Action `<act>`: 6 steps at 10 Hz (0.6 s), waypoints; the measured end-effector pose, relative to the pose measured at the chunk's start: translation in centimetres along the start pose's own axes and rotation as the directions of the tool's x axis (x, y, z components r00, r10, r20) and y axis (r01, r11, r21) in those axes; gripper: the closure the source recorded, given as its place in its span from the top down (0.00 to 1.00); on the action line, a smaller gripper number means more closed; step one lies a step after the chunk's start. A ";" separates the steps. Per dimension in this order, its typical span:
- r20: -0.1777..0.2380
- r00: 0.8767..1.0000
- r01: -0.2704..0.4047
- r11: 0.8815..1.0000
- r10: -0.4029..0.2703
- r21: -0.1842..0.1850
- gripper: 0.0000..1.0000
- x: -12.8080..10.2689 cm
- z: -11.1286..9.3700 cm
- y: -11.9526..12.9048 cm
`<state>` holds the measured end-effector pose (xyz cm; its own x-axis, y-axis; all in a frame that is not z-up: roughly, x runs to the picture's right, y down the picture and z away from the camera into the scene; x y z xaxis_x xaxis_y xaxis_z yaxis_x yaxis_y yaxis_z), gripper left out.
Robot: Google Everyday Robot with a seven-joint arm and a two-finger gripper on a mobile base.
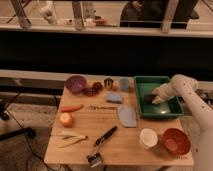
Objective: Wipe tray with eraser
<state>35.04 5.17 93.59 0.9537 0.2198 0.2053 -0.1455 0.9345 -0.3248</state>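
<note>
Wooden tabletop (125, 144), frame right: hand (154, 100) clamps eraser (148, 97) inside tray (168, 108); cup (148, 137), orange bowl (176, 141) below.

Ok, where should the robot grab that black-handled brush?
Mid-handle, from above, jaws across its thin width: the brush lies flat and slanted on the table, bristle head toward the front edge. The gripper is busy now, holding the eraser in the green tray.
</note>
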 end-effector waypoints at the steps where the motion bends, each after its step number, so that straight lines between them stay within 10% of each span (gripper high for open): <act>1: -0.003 1.000 -0.004 1.000 0.004 -0.002 0.00 0.1 -0.7 0.5; 6: -0.029 0.998 -0.056 0.997 0.055 -0.045 0.00 1.4 -2.5 3.1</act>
<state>36.61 7.68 90.59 0.9514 0.2626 0.1607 -0.1867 0.9071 -0.3771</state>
